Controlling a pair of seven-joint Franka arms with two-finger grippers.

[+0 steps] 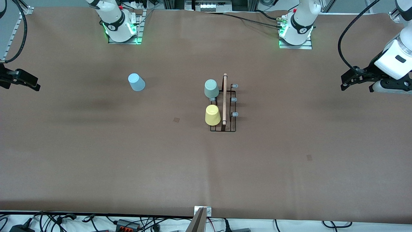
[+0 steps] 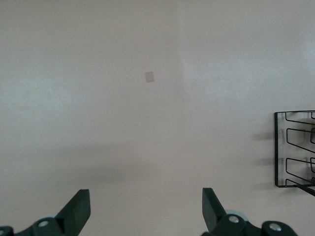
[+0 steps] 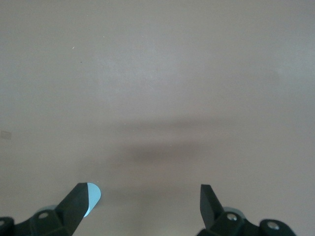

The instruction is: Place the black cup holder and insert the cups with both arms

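The black cup holder stands mid-table, its wooden rod handle along the top. A sage green cup and a yellow cup sit upside down on its pegs on the side toward the right arm's end. The pegs on the other side are bare. A light blue cup stands upside down on the table toward the right arm's end. My left gripper hangs open and empty at the left arm's end; its wrist view shows the rack's edge. My right gripper hangs open and empty at the right arm's end, with a sliver of the blue cup showing.
Brown table cover with small tape marks. Arm bases stand along the edge farthest from the front camera. Cables and a metal bracket lie along the nearest edge.
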